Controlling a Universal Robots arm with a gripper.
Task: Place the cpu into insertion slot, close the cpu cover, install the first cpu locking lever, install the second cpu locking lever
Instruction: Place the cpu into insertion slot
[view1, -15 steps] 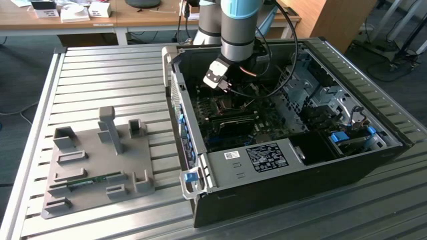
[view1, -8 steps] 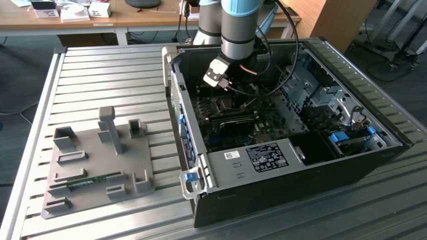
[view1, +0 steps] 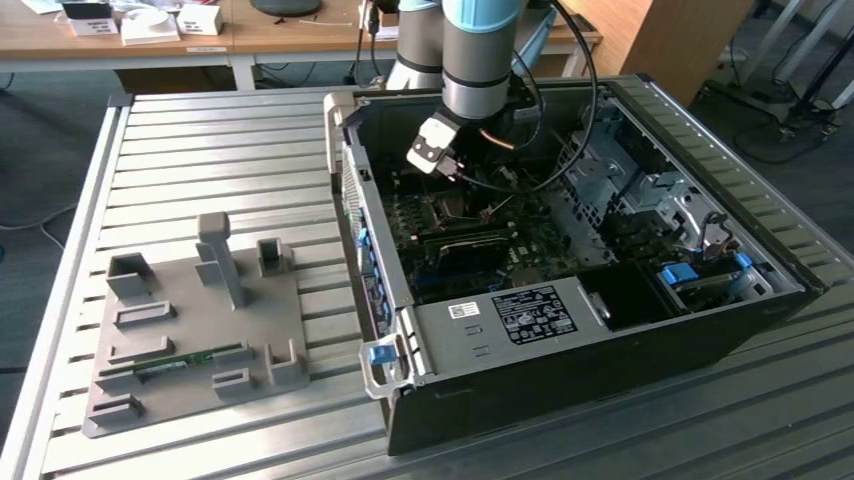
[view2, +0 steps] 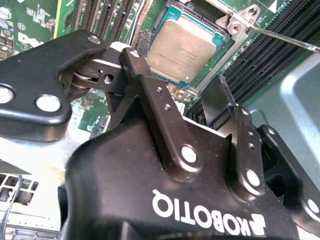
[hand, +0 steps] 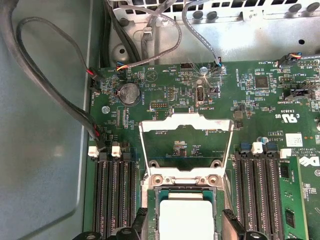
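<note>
Silvery cpu (view2: 182, 45) sits in the insertion slot (hand: 153, 205); your tool (hand: 185, 220) straddles it, released. The cpu cover (hand: 186, 140) is open and the locking levers (view2: 285, 39) look undone.

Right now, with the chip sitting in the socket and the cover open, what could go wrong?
The open gripper straddles the cpu; a sideways drift could nudge it askew in the insertion slot. The cpu cover stands open, so a careless pass could knock it. Loose cables nearby could snag.

Bright even room light, dim computer case (view1: 561, 365) interior, washed-out white glare on cpu (hand: 184, 221), soft shadows across motherboard (hand: 260, 105).
</note>
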